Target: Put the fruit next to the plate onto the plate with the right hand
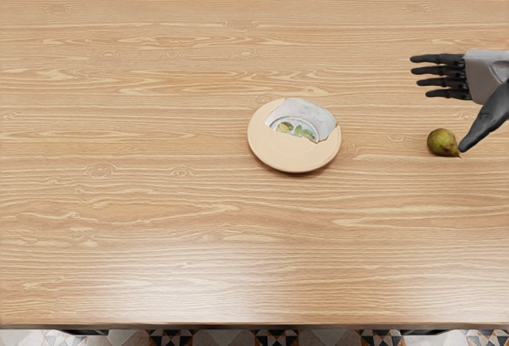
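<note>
My right hand (471, 82), dark fingers spread apart and holding nothing, hangs over the right edge of the light wooden desk (159, 219). Its thumb angles down just beside the small yellow-green pear (442, 142), placed, I judge, to close around it. The pear lies on the desk well apart from the round tan plate (274, 155); I can read no brand or writing, only a pale patch with green shapes on the plate.

Spread-fingered right hand (475, 79) just beside pear (443, 142)
</note>
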{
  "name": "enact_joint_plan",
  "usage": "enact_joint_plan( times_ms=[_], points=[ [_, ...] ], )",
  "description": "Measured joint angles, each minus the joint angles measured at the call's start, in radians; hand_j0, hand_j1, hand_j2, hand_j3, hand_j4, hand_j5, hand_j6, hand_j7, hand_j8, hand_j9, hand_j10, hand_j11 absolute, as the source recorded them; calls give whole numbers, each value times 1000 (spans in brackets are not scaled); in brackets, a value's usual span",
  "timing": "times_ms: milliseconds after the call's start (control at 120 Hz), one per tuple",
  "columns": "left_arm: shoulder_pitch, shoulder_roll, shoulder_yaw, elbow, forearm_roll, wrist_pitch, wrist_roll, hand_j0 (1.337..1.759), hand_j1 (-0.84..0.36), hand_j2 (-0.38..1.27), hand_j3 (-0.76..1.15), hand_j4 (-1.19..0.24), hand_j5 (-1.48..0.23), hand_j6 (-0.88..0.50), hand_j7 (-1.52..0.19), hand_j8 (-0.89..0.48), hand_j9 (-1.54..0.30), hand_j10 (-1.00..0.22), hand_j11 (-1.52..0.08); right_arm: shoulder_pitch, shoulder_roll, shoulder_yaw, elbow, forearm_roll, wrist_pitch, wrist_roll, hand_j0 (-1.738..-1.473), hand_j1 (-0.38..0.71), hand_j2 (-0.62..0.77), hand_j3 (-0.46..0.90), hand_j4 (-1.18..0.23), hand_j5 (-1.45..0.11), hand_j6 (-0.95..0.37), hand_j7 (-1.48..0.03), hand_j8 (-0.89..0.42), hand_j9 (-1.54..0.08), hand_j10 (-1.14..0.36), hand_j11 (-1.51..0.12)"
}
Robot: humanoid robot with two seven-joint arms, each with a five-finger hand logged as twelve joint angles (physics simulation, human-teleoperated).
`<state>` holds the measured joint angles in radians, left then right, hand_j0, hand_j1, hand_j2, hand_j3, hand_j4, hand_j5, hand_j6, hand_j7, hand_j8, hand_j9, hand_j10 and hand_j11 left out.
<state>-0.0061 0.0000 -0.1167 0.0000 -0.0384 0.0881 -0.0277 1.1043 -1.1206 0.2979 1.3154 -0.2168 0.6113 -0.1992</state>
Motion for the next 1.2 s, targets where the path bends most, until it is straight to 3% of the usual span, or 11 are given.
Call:
enact_joint_plan(
  times_ms=[200, 300, 433, 542, 650, 892, 1200],
  points=[
    [0, 0, 0, 0, 0, 0, 0, 1658, 349, 1, 0, 0, 0, 0, 0, 0, 0, 0, 0, 9, 26, 1, 10, -38, 0, -8, -1658, -349, 1, 0, -3, 0, -3, 0, -3, 0, -2, 0],
    [0, 0, 0, 0, 0, 0, 0, 1658, 349, 1, 0, 0, 0, 0, 0, 0, 0, 0, 0, 6, 34, -3, 24, -141, -90, -32, -1658, -349, 1, 0, -3, 0, -4, 0, -3, 0, -3, 0],
    [0, 0, 0, 0, 0, 0, 0, 1658, 349, 1, 0, 0, 0, 0, 0, 0, 0, 0, 0, 1, 46, -9, 53, -278, -248, -156, -1658, -349, 1, 0, -4, -1, -5, 0, -4, 0, -3, 0],
    [0, 0, 0, 0, 0, 0, 0, 1658, 349, 1, 0, 0, 0, 0, 0, 0, 0, 0, 0, -15, 67, -12, 124, -421, -440, -308, -1658, -349, 1, 0, -5, -1, -7, 0, -6, 0, -4, 0],
    [0, 0, 0, 0, 0, 0, 0, 1658, 349, 0, 0, 0, 0, 0, 0, 0, 0, 0, 0, -40, 91, -13, 164, -537, -609, -375, -1658, -349, 1, 0, -6, -1, -8, 0, -7, -1, -5, 0],
    [0, 0, 0, 0, 0, 0, 0, 1658, 349, 0, 0, 0, 0, 0, 0, 0, 0, 0, 0, -105, 206, -13, 180, -773, -809, -408, -1658, -341, 1, 0, -15, -12, -18, -10, -16, -11, -14, -11],
    [0, 0, 0, 0, 0, 0, 0, 1658, 349, 0, 0, 0, 0, 0, 0, 0, 0, 0, 0, -214, 295, -12, 122, -860, -965, -411, -1658, -259, -12, 0, -84, -102, -87, -101, -85, -102, -83, -101]
  ],
)
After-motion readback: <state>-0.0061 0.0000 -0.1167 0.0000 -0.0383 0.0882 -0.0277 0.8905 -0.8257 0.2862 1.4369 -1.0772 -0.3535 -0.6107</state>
